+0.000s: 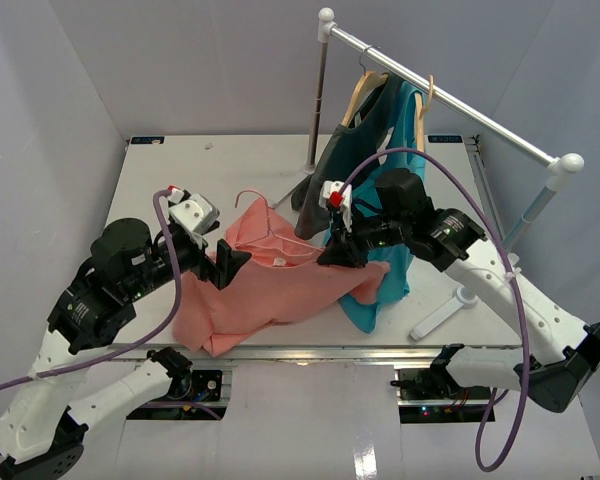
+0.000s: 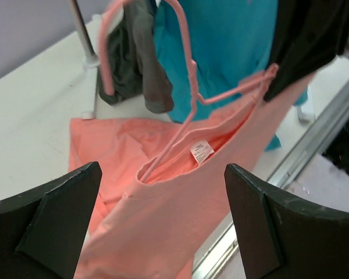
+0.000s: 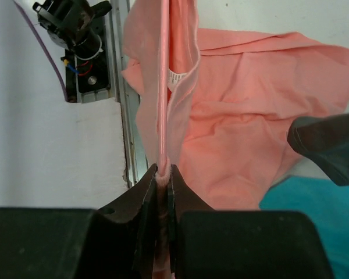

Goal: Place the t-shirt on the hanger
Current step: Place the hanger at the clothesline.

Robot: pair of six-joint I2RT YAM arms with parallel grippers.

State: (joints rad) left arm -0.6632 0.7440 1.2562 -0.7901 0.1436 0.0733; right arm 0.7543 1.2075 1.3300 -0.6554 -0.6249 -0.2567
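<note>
Inside right claw [image 3: 163,172], hanger [image 3: 162,87] and t-shirt [image 3: 250,116] edge

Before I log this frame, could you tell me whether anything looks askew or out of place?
The hanger sits crooked: one arm runs down into the t-shirt's neck opening, while its other end is pinched together with cloth in the shut right gripper. The rest of the t-shirt lies bunched on the table.
</note>
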